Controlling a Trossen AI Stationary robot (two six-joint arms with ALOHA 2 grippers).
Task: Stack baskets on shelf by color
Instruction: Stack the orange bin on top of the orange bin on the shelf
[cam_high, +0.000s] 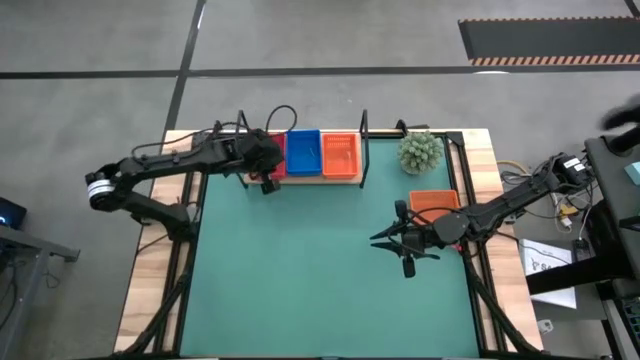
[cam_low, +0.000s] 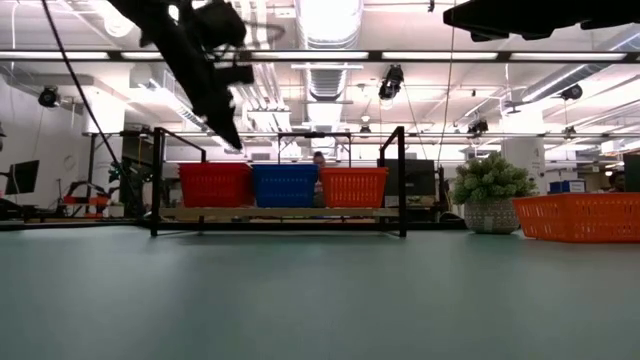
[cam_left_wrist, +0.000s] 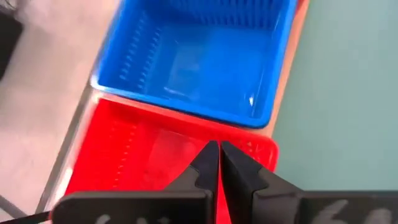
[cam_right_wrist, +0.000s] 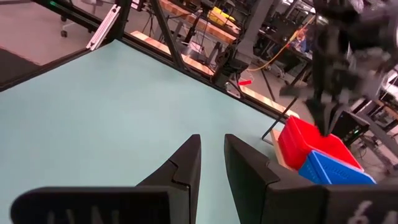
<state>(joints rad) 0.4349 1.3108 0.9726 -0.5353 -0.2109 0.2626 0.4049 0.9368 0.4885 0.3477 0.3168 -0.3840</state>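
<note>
Left gripper (cam_left_wrist: 219, 155) fingers closed above red basket (cam_left_wrist: 143, 162), no legible writing

The desk (cam_high: 320, 270) is showing a flat teal-green top framed by pale wood along its side edges. On the shelf (cam_high: 305, 178), a light-wood board with thin black end frames, three mesh baskets are sitting in a row: a red basket (cam_high: 277, 155), a blue basket (cam_high: 304, 153) and an orange basket (cam_high: 340, 154), each with finely perforated walls. Another orange basket (cam_high: 434, 203) is lying near the desk's right edge, beside a grey-green spiky plant (cam_high: 420, 151) in a pale pot. The left end effector (cam_left_wrist: 217, 163) and right end effector (cam_right_wrist: 210, 163) are showing matte black.
</note>
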